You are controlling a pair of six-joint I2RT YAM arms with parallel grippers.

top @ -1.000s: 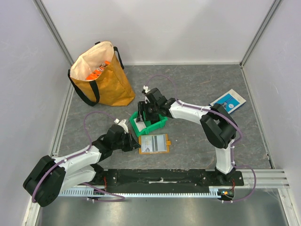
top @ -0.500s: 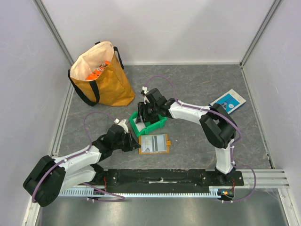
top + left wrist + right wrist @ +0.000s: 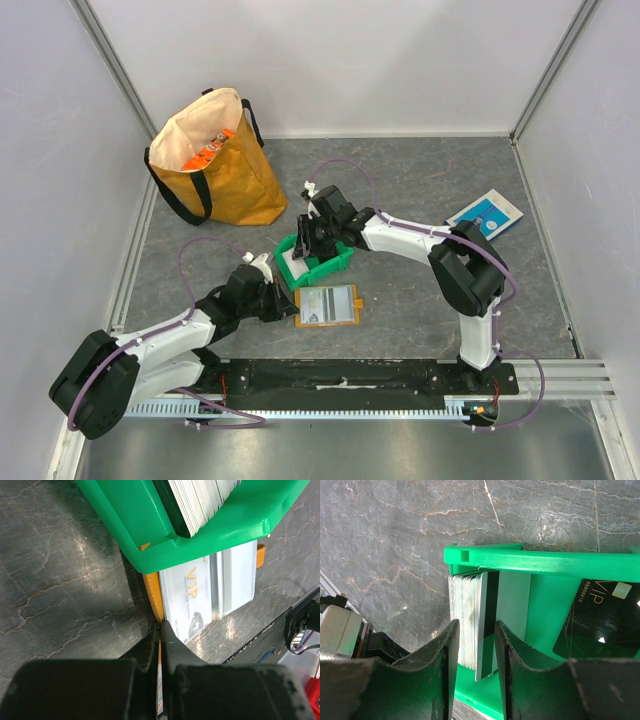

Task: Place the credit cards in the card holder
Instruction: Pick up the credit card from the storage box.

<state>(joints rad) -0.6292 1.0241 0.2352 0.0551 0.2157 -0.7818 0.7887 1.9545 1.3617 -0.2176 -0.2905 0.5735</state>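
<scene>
Left claw (image 3: 160, 630), pressed together on the edge of the holder (image 3: 151, 592), steadies it for loading. Right claw (image 3: 475, 630), half-spread, straddles cards (image 3: 465, 615) standing in the bin (image 3: 520, 562), poised to pinch.

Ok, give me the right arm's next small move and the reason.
Probably close the right gripper fully and lift straight up: its open fingers straddle several credit cards standing in the green bin, and the left gripper is shut on the edge of the card holder.
</scene>
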